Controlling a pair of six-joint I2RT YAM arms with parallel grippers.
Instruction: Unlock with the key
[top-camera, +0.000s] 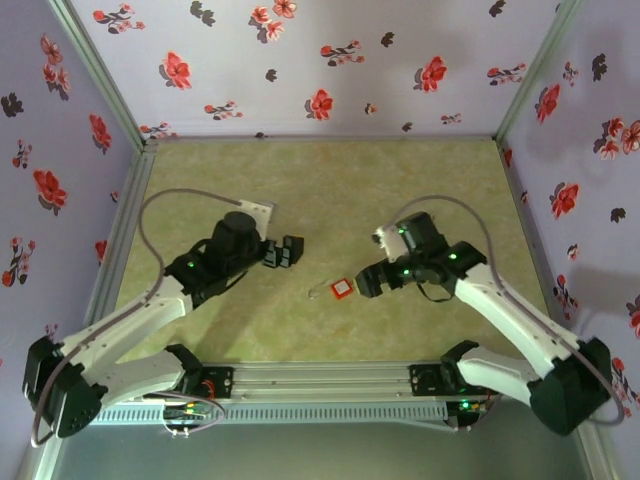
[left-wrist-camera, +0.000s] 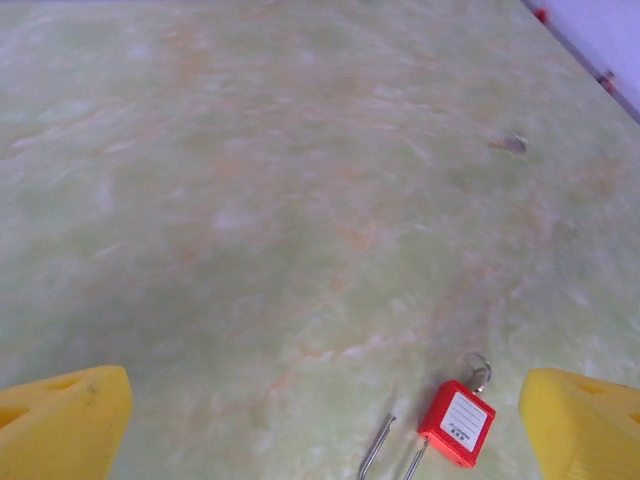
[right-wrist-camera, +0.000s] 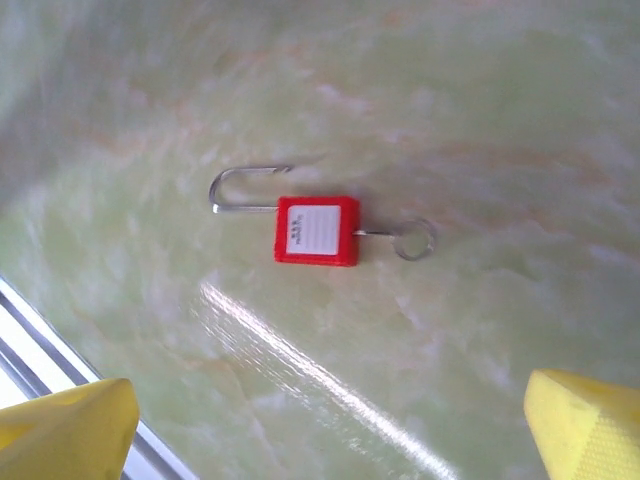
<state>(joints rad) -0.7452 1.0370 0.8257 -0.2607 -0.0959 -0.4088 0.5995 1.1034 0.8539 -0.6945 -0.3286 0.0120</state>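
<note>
The key (right-wrist-camera: 392, 238) sits in the red padlock (right-wrist-camera: 317, 230), lying on the worktop (right-wrist-camera: 480, 120) between both arms.
The shackle (right-wrist-camera: 245, 185) looks released, so unlocking seems done. Left end effector (left-wrist-camera: 320, 410) and right end effector (right-wrist-camera: 325, 400) gape wide, empty; next, probably the right one closes at the padlock.

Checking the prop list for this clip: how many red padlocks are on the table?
1. The red padlock lies flat on the table, front of centre, its shackle swung open. The arms could hide another.

Overhead camera looks down; both wrist cameras, close, share the padlock (right-wrist-camera: 317, 230).
</note>
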